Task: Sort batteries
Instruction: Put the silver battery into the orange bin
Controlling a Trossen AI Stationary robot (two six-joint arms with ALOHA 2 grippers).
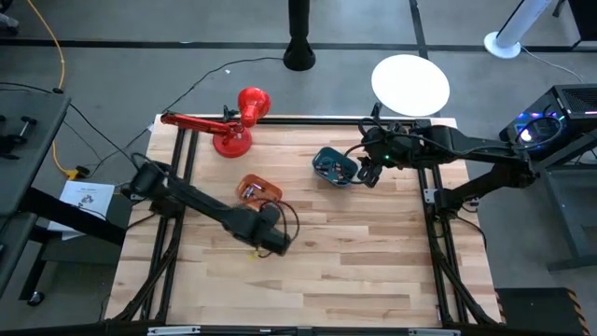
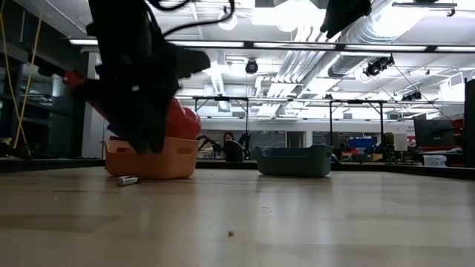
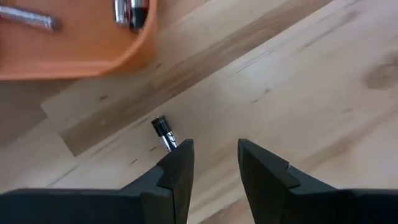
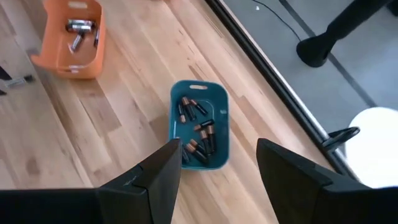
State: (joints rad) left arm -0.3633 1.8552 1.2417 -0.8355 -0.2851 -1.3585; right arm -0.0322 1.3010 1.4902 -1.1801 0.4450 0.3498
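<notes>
1 silvery battery lies loose just beyond the left gripper's spread fingers, long axis slanting toward one fingertip; right gripper, also spread, hovers high to the right of the teal bin.

silvery battery partly behind left gripper, orange bin cropped

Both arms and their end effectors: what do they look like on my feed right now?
Both are dark, near-black jointed arms. The left arm carries a looped black cable near its wrist; the right arm shows a small green light. The left end effector and the right end effector each have two flat, angular dark fingers.
</notes>
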